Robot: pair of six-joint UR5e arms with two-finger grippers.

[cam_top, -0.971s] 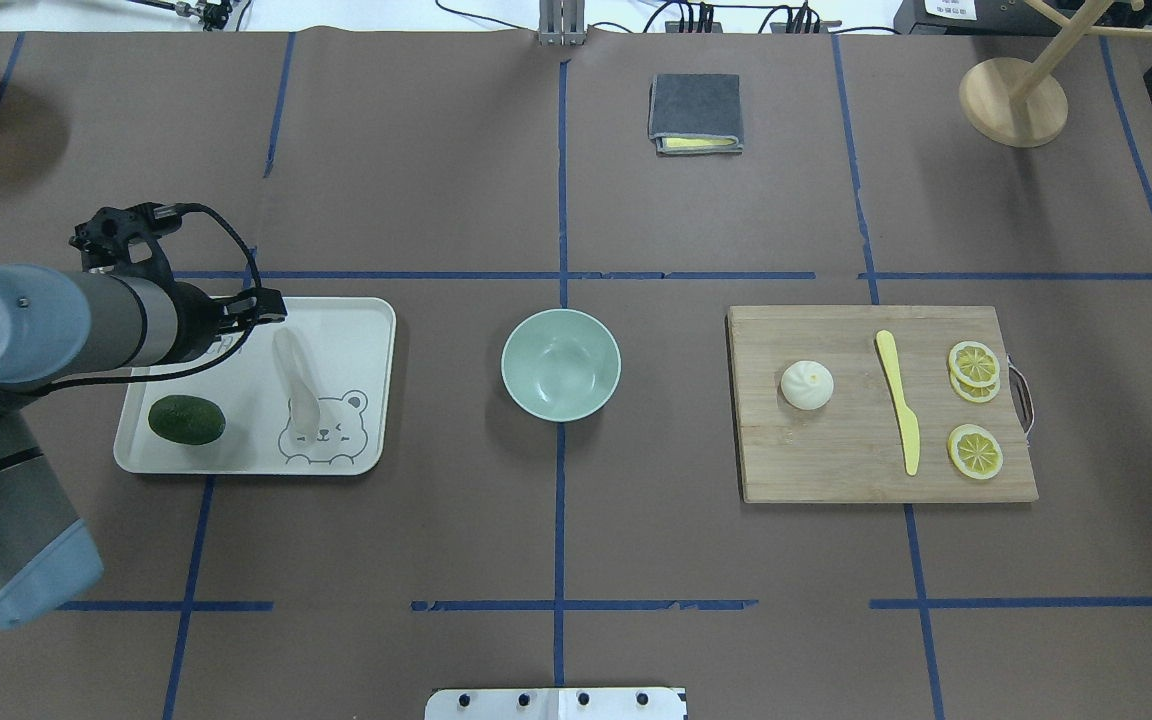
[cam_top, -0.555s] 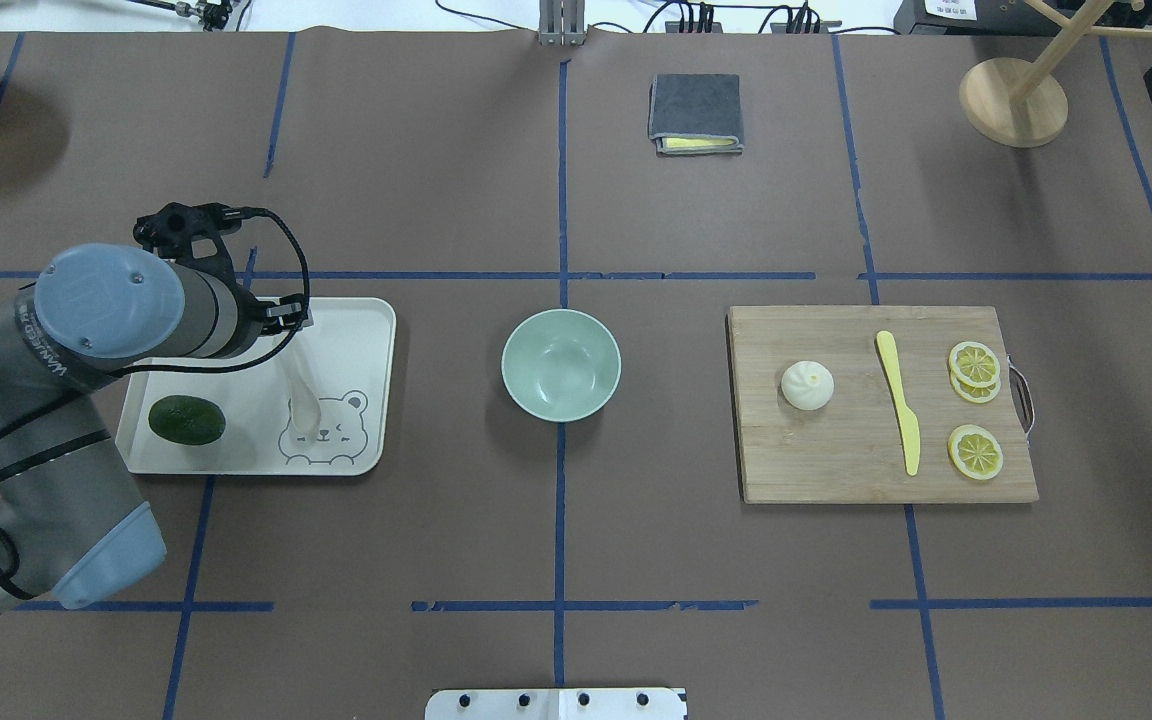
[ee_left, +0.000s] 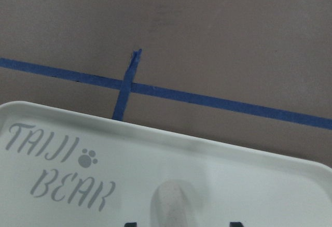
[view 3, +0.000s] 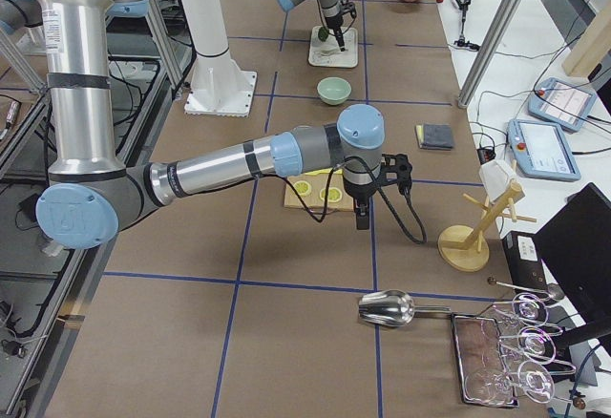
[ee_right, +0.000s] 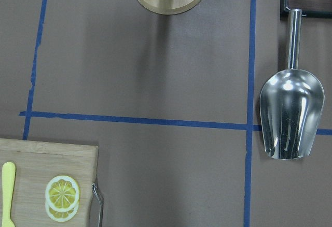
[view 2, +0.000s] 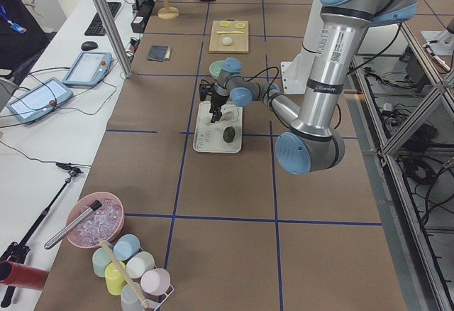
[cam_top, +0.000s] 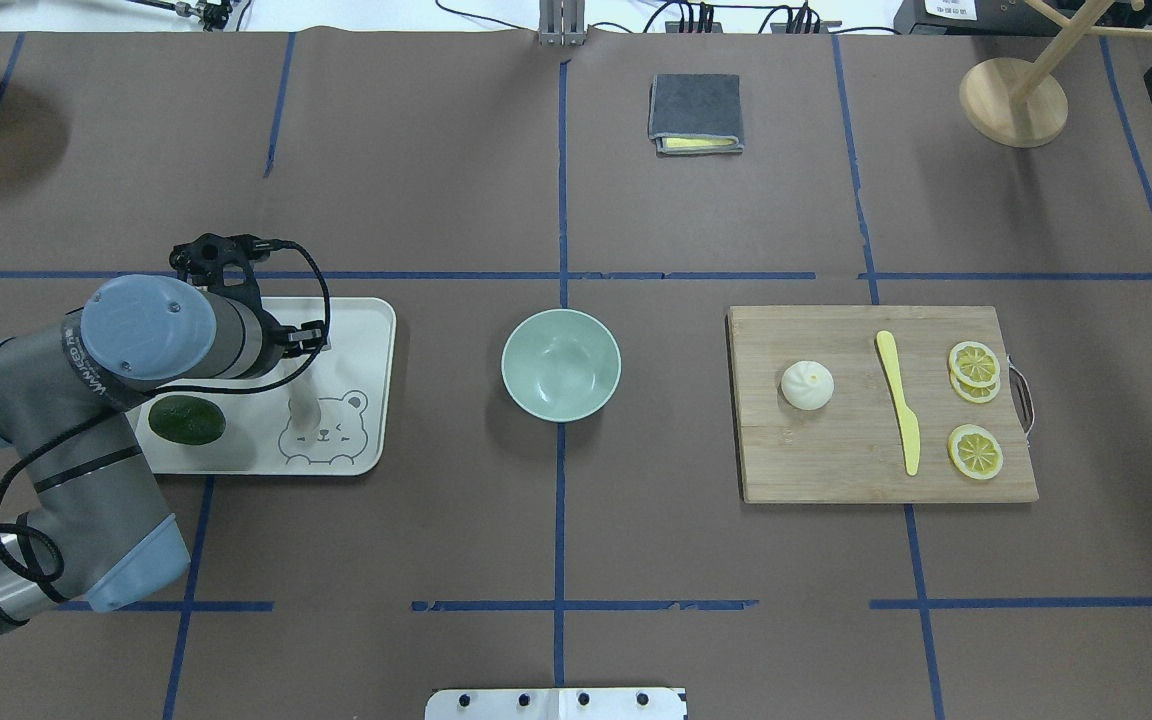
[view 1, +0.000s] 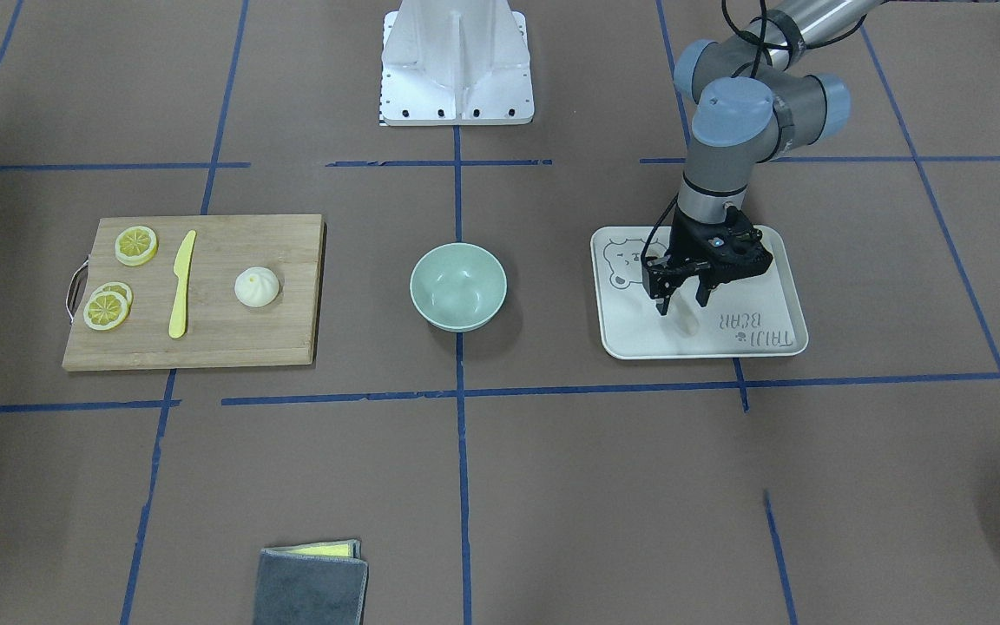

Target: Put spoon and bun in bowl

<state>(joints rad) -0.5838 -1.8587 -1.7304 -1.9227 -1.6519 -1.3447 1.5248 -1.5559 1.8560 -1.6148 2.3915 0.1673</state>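
Straddles the spoon [ee_left: 173, 203], lying near-to-far on the tray [view 1: 778, 343], with left gripper [view 1: 683, 304] jaws spread; right gripper [view 3: 363, 219] well apart, jaw state impossible to tell.

Table layout, overhead view.
Bowl [cam_top: 561, 364] at frame centre. To its left, the tray [cam_top: 368, 322] carries the spoon [cam_top: 304, 406] right of its middle and an avocado [cam_top: 186, 420] at its lower left. To the bowl's right, the cutting board [cam_top: 836, 462] carries, left to right, bun [cam_top: 807, 385], knife [cam_top: 899, 402], lemon slices [cam_top: 973, 362]. Folded cloth [cam_top: 695, 108] at upper centre.
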